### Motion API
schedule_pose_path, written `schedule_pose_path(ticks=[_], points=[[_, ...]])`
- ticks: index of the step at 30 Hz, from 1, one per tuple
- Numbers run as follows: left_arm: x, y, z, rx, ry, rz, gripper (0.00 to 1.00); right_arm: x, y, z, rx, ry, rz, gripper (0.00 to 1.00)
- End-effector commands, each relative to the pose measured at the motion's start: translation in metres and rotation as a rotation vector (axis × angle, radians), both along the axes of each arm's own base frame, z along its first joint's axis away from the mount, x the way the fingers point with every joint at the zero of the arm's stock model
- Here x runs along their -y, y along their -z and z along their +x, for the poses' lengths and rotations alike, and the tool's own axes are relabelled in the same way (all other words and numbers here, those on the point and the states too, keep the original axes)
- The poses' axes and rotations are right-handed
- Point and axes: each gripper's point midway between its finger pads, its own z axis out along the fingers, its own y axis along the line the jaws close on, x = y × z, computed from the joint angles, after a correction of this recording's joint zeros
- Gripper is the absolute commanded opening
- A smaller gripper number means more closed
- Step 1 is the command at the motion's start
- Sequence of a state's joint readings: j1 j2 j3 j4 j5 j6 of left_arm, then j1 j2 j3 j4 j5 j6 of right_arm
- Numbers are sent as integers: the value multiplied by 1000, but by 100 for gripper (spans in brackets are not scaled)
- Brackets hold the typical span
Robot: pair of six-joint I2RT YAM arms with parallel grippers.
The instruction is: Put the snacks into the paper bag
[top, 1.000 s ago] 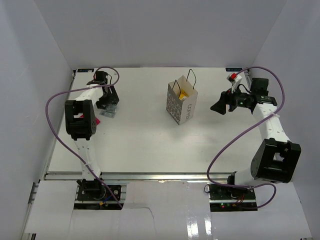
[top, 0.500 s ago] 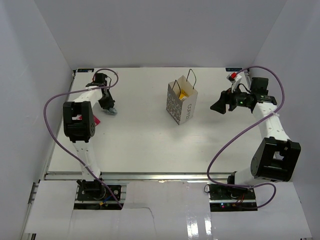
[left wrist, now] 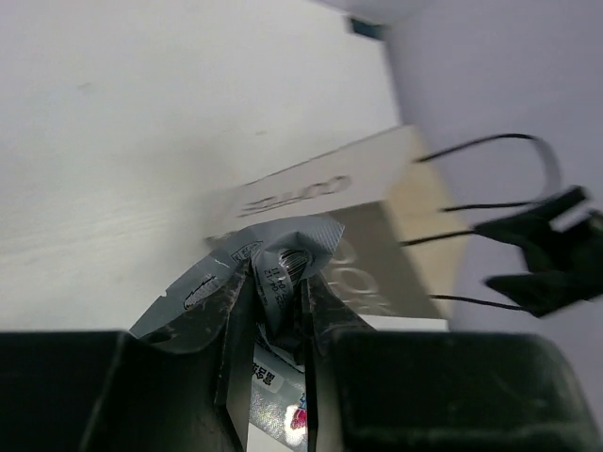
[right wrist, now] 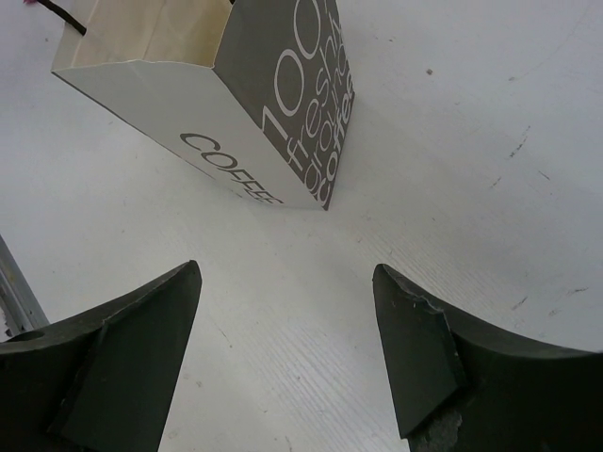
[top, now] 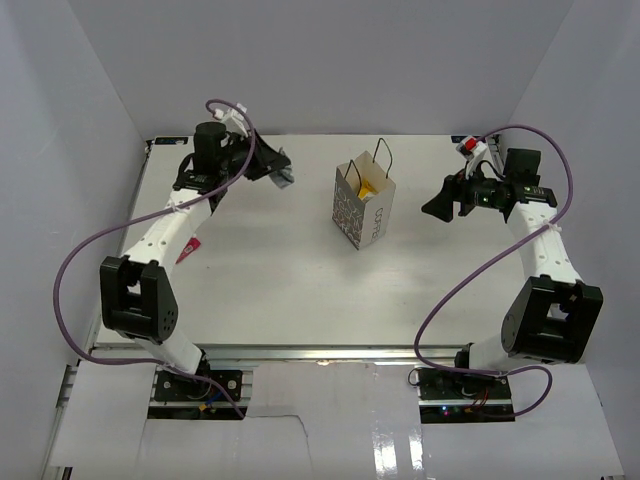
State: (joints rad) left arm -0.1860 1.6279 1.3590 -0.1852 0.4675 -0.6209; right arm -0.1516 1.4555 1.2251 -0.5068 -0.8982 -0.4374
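Observation:
The white paper bag [top: 366,207] with grey COFFEE lettering stands upright mid-table, and a yellow snack [top: 368,187] shows inside its open top. My left gripper [top: 283,176] hangs in the air left of the bag, shut on a silver-grey snack packet [left wrist: 283,256] that is crumpled between the fingers [left wrist: 325,315]. In the left wrist view the bag [left wrist: 377,235] lies just beyond the packet. A red-pink snack [top: 188,248] lies on the table at the left. My right gripper [top: 440,208] hovers right of the bag, open and empty [right wrist: 287,282], and faces the bag [right wrist: 236,94].
White walls close in the table [top: 300,290] on three sides. Purple cables [top: 75,255] loop off both arms. The bag's black cord handles [top: 383,152] stand up above its rim.
My left gripper shut on the silver-grey packet at the table's left, then lifted and swung right toward the bag. The right arm barely moved.

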Motion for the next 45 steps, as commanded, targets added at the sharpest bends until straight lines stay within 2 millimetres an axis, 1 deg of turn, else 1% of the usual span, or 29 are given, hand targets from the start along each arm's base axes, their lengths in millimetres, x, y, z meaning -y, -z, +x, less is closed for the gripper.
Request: schedule_pose_path(ticks=[1,2,3,4,5,6,7,8,10,11,12,13,14,16,17,18,20,21,23,24,27,28,34,37,38,40,41,44,45], points=[[54,-101,-17,230,155,-199,15,0,-23,5,57,-12,19,79],[71,-112,-23,248,187,-223,16,-1,-23,5,57,-13,20,79],[81,-125,-23,281,204,-246,16,-1,-23,4,54,-12,21,79],[92,-139,-19,295,219,-279,16,-1,-23,3,56,-13,21,79],[108,-147,-23,306,251,-297,16,-1,-24,3,57,-13,21,79],[117,-154,-22,316,269,-310,16,-1,-22,2,54,-12,21,79],[135,-147,-17,302,293,-311,17,-1,-22,1,54,-12,19,79],[142,-170,-16,352,309,-329,17,-1,-23,-1,59,-12,17,79],[159,-178,-12,362,338,-347,17,-2,-21,-3,53,-12,18,79],[168,-182,-2,376,350,-357,17,-2,-22,-5,56,-12,18,79],[174,-182,0,377,359,-362,18,-2,-21,-6,55,-12,18,79],[181,-181,1,368,375,-371,18,-2,-21,-7,55,-12,19,79],[187,-176,10,363,381,-373,18,-3,-20,-8,54,-13,20,79],[195,-168,13,346,394,-377,18,-3,-19,-10,51,-12,22,79],[200,-157,17,325,400,-377,18,-2,-20,-10,53,-10,22,79],[201,-154,19,318,402,-377,18,-2,-19,-10,51,-10,22,79],[207,-146,16,301,423,-376,18,-2,-19,-10,50,-9,22,79],[209,-137,17,284,427,-371,19,-2,-19,-10,51,-9,22,79],[214,-129,11,263,460,-370,19,-1,-19,-8,50,-9,22,79],[215,-120,10,243,468,-364,19,-1,-19,-7,48,-11,24,79],[215,-107,4,213,491,-354,19,-1,-20,-5,50,-12,24,79],[215,-98,0,192,496,-347,19,-1,-18,-5,47,-10,23,79],[211,-76,-16,164,532,-310,21,-1,-16,-3,37,-12,28,79],[210,-70,-18,153,546,-302,22,0,-15,-3,37,-10,28,79],[210,-64,-18,142,548,-299,25,-1,-15,-3,37,-12,28,79],[210,-61,-18,140,546,-292,30,-1,-15,-3,37,-12,28,79],[211,-59,-18,136,546,-289,37,-1,-15,-4,37,-11,27,79],[210,-60,-16,145,540,-284,48,0,-14,-4,33,-8,26,79],[210,-62,-16,151,539,-283,54,-1,-14,-5,33,-10,26,79]])
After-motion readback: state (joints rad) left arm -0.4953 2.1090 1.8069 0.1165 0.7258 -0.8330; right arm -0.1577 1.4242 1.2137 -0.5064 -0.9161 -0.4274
